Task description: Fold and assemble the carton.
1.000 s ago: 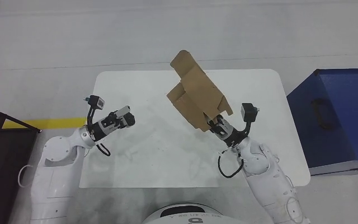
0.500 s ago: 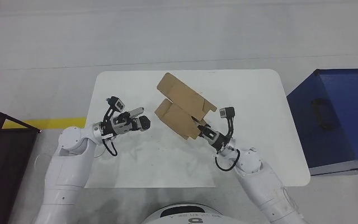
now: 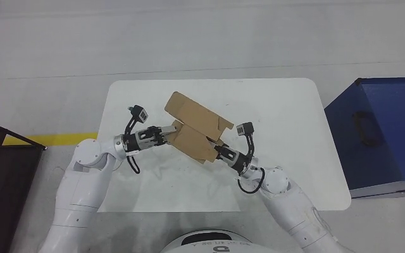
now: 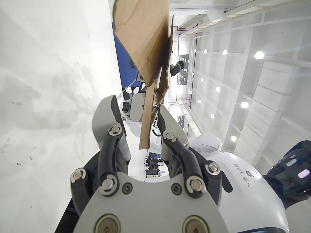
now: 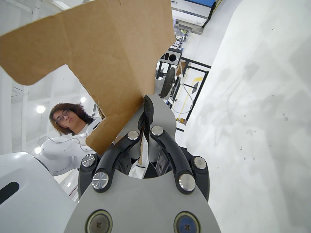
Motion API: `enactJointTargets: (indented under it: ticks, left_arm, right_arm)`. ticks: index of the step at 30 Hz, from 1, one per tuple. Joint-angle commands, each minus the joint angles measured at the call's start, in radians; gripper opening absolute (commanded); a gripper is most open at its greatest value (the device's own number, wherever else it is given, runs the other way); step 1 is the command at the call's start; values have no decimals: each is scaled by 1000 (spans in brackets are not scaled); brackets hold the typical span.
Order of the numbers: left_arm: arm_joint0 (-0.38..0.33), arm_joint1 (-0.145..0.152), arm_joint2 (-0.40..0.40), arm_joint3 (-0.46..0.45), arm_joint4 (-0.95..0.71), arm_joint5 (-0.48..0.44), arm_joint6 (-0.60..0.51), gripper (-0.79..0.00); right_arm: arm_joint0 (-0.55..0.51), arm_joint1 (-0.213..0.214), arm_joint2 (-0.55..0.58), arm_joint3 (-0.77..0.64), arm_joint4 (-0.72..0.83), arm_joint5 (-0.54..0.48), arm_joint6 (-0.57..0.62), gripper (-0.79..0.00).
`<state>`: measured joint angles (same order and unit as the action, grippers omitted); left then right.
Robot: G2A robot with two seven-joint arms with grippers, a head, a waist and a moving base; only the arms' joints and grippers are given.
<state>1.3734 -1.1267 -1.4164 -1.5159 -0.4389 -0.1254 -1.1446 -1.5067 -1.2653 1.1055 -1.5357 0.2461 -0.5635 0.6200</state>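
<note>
**Two claws meet at a part-folded carton above a white surface**

The right claw (image 5: 145,104) is clamped tight on one edge of the brown corrugated cardboard carton (image 3: 193,126). Its black-padded fingers (image 5: 148,109) are pressed together with the board pinched between them, and a strip of it shows between the fingers. The left claw (image 4: 138,109) stands partly open. A narrow flap of the same carton hangs edge-on in the gap, nearer one finger than the other, and whether it touches that finger cannot be made out.

Seen from above, the carton is held tilted in the air between the two claws, over the middle of the white, round-cornered surface (image 3: 285,114). Its panels are partly folded and one notched flap juts toward the right arm. There the tips of both claws sit against the carton's edges and are hard to tell from it. In each wrist view the carton's far end is cut off at the frame's edge.

The surface carries faint grey smudges. On the pale floor, a dark blue box (image 3: 367,133) stands just off the surface's right end. A yellow stripe (image 3: 63,137) runs along the floor off its left end.
</note>
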Motion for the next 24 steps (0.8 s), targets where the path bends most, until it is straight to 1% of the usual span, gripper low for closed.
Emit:
enactJointTargets:
  ticks: [1,13,14,15,16,17,18,19,20,21,23,24]
  left_arm:
    - [-1,1,4,-3,7,1,6,-529]
    - [-12,5,39,4,-58,27,-58,-545]
    - [-13,6,41,6,-57,28,-57,-563]
    - [-14,6,44,6,-56,27,-58,-619]
    - [-15,7,46,9,-56,27,-57,-705]
    - [-16,7,48,11,-57,28,-57,-785]
    - [-17,7,51,12,-56,26,-58,-785]
    - [-17,8,53,14,-56,24,-59,-785]
    - [-18,8,56,16,-56,23,-60,-785]
    - [-19,8,58,18,-58,23,-61,-785]
    - [-21,8,62,26,-71,25,-59,-785]
    - [-22,8,63,32,-86,28,-60,-785]
  right_arm:
    - [0,0,-7,-2,2,0,3,-785]
    - [3,0,-40,-3,6,13,16,-785]
    - [3,1,-41,-3,6,13,17,-785]
    - [4,1,-43,-2,6,13,17,-785]
    - [5,1,-44,-2,5,13,19,-785]
    - [6,1,-45,-2,4,13,20,-742]
    - [8,2,-46,-1,2,13,21,-563]
    - [9,2,-47,-2,1,11,20,-489]
    - [10,2,-48,-2,0,8,19,-434]
    - [11,2,-48,-2,-5,6,17,-336]
    - [14,3,-46,-4,-20,-2,7,-172]
    - [14,3,-44,-6,-27,-6,0,-148]
